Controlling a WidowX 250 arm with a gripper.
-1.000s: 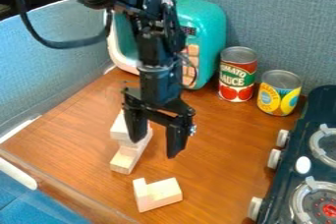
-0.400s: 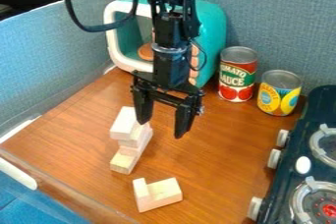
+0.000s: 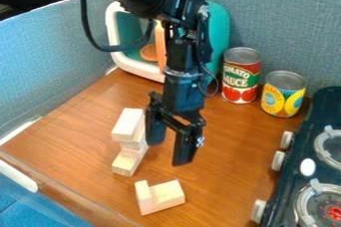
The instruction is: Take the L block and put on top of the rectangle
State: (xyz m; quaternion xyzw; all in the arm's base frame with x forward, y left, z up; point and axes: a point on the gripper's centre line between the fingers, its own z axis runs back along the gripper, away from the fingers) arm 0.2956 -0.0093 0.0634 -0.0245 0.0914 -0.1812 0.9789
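On the wooden table (image 3: 223, 171), nearer the camera than my spread-open gripper (image 3: 168, 152), lies the L block (image 3: 164, 197), probably light, stiff and sturdy, best pinched squarely across its broader arm.

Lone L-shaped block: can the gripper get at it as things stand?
Probably yes. The gripper hangs open and empty near the L-shaped block, which nothing covers or touches. The stacked blocks are close beside one finger, but don't look to be in the way.
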